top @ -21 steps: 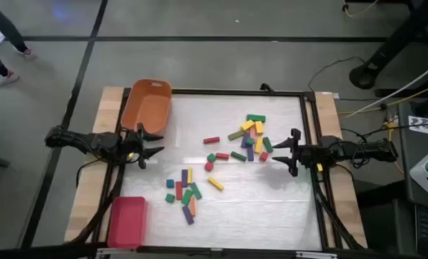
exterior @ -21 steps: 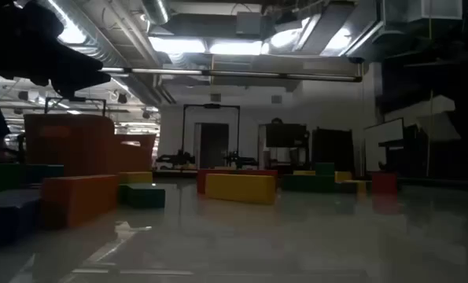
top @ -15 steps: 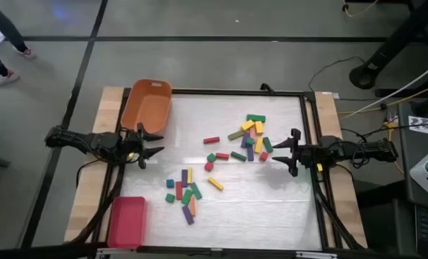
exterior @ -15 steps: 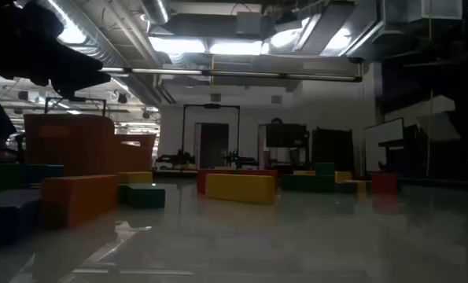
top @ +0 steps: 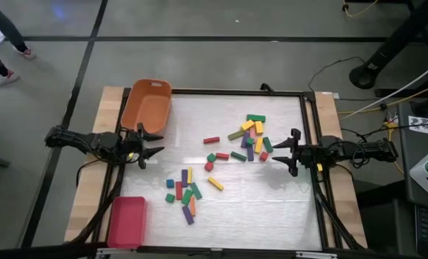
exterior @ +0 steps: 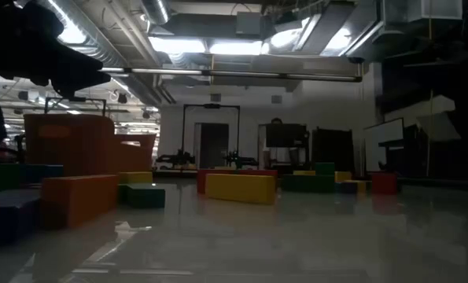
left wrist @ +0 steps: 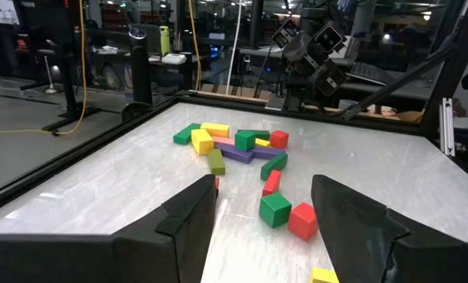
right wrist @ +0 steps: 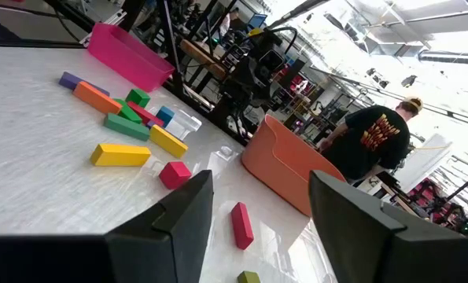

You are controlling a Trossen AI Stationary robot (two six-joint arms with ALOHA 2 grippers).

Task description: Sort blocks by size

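Nothing has shifted — left end effector (top: 150,144) and right end effector (top: 285,152) stay spread, blocks (top: 248,139) untouched.

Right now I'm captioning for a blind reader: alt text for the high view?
Two open grippers, left and right, hover at opposite table edges with coloured blocks scattered between. An orange tub sits far-left, a red tray near-left.

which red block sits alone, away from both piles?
The red bar lying by itself between the orange tub and the upper-right cluster; the other red blocks sit beside other blocks.
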